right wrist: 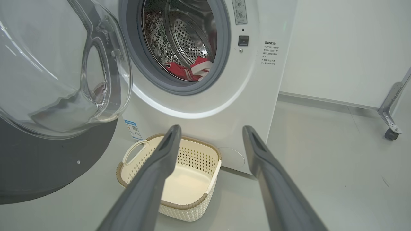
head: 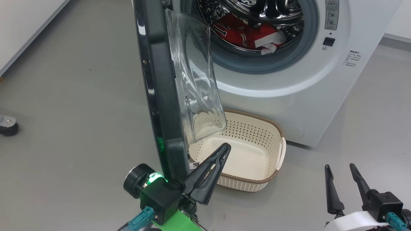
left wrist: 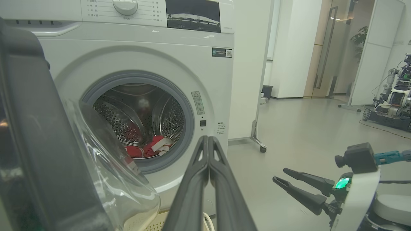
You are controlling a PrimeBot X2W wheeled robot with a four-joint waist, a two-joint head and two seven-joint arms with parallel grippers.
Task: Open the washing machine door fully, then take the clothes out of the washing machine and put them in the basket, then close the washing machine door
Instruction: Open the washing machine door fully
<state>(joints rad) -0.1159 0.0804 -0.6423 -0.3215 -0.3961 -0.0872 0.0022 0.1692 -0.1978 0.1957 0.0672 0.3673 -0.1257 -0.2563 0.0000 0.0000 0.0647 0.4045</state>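
The washing machine door has a glossy black rim and a clear, smooth glass window. The washing machine is smooth white, with a matt grey rubber gasket and a shiny perforated steel drum. The clothes are red cloth (white trim). The basket is cream plastic, its edge brown and woven-looking.

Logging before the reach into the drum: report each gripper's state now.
Left gripper: shut, nothing between its fingers, beside the washing machine door.
Right gripper: open, holding nothing.
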